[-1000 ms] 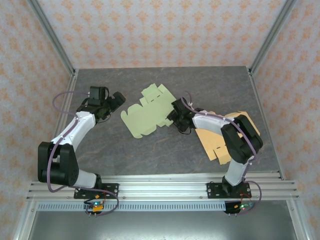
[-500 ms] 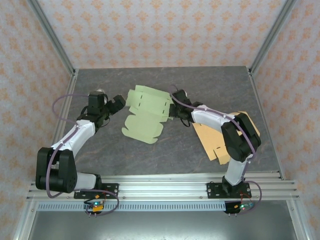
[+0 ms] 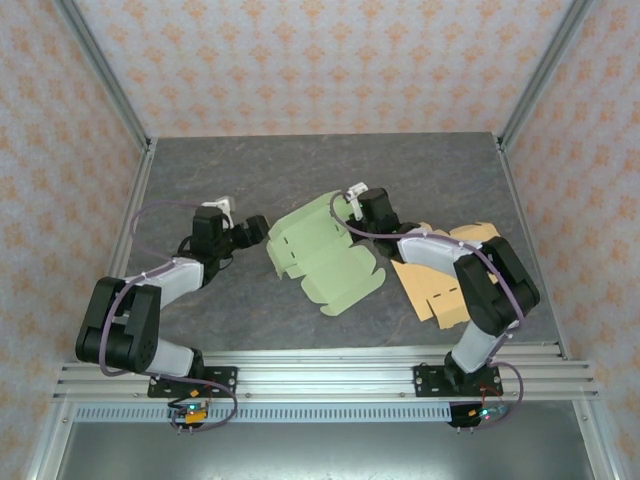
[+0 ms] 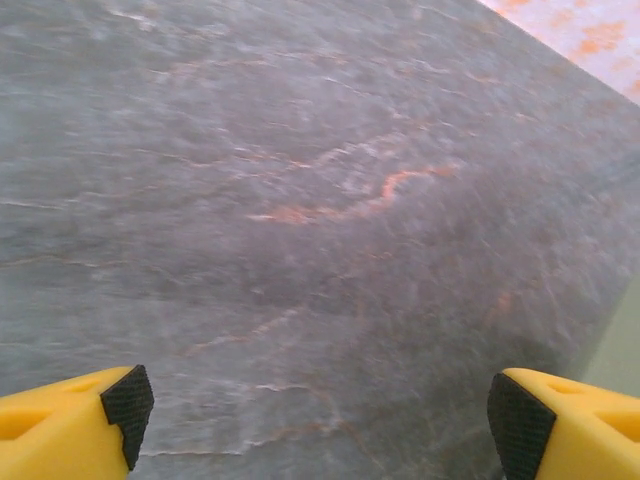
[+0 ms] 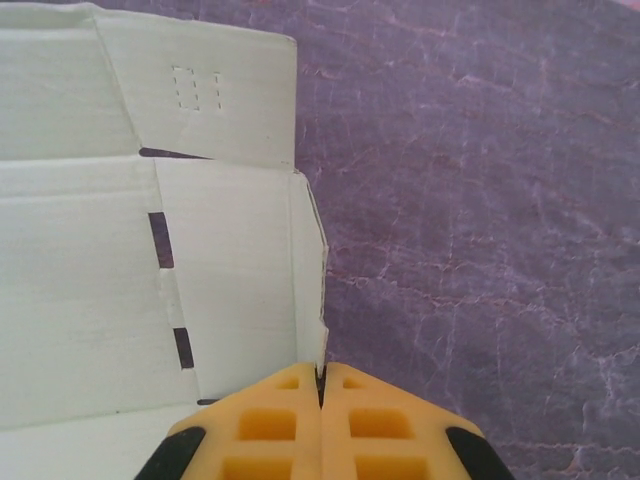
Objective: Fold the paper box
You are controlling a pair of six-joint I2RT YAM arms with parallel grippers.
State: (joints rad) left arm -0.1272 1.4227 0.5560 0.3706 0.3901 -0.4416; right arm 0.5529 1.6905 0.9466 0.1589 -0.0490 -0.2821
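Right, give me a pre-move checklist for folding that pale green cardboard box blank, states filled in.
1. Right gripper shut on edge of pale green cardboard box blank: ok.
2. Left gripper open: ok.
3. Left gripper touching the blank: not ok, it hangs over bare grey table.
4. Blank lying flat: not ok.
5. Tan cardboard blank out from under right arm: not ok.

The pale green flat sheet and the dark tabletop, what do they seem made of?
The pale green flat sheet: thin matte paperboard, going by die-cut slots, creases and fine ribbing. The dark tabletop: grey with rusty veins, stone or a stone-print laminate; can't tell which.
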